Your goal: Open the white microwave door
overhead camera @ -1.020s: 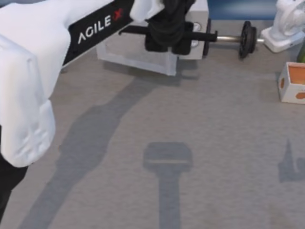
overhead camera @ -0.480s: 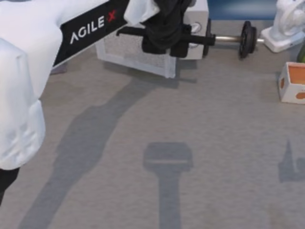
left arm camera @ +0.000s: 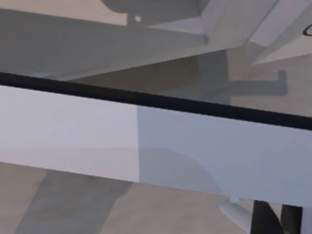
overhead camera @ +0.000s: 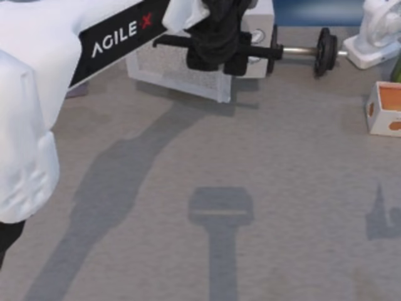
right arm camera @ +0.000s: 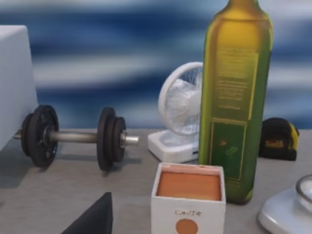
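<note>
The white microwave (overhead camera: 263, 19) stands at the table's far edge, top centre. The white microwave door (overhead camera: 166, 66), with its grey mesh window, hangs ajar, and its free edge (overhead camera: 223, 89) is swung out toward the table's front. My left arm reaches across from the left. My left gripper (overhead camera: 219, 61) sits at that free edge above the door, shut on it. The left wrist view shows the door's top edge (left arm camera: 146, 141) as a white band, with dark fingers (left arm camera: 265, 219) at the frame's corner. My right gripper (right arm camera: 95, 219) is parked out of the top view, and only a dark corner of it shows.
A dumbbell (overhead camera: 313, 50) lies just right of the microwave. A white fan (overhead camera: 376, 31) and an orange-topped white box (overhead camera: 383, 108) are at the far right. The right wrist view also shows a green bottle (right arm camera: 236, 97), a tape measure (right arm camera: 278, 139) and a scale (right arm camera: 287, 209).
My left arm has shifted a little to the left with the gripper. The door's free edge has swung slightly farther out. Almost nothing moved in the last half second.
</note>
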### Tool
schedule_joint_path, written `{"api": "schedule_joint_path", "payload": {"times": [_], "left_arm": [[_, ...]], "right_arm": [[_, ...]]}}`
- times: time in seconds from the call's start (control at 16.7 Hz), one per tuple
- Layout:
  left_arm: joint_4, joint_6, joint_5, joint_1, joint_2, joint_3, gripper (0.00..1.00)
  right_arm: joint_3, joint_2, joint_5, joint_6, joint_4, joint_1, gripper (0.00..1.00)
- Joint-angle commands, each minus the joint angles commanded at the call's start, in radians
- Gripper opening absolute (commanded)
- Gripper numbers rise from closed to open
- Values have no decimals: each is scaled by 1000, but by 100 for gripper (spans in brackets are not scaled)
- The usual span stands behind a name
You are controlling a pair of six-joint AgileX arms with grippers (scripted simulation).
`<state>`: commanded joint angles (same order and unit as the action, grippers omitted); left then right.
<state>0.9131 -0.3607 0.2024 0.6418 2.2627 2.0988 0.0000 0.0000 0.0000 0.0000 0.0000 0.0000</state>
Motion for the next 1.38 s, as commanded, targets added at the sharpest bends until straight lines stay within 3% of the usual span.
{"api": "schedule_joint_path", "payload": {"times": [0.84,1.38], "left_arm": [[-11,9,-7,4,-7,-22,0],[-92,113,-60,-18,-113,-185,0]], "right_arm": [[0,0,0,0,0,0,100],[0,0,0,0,0,0,100]]}}
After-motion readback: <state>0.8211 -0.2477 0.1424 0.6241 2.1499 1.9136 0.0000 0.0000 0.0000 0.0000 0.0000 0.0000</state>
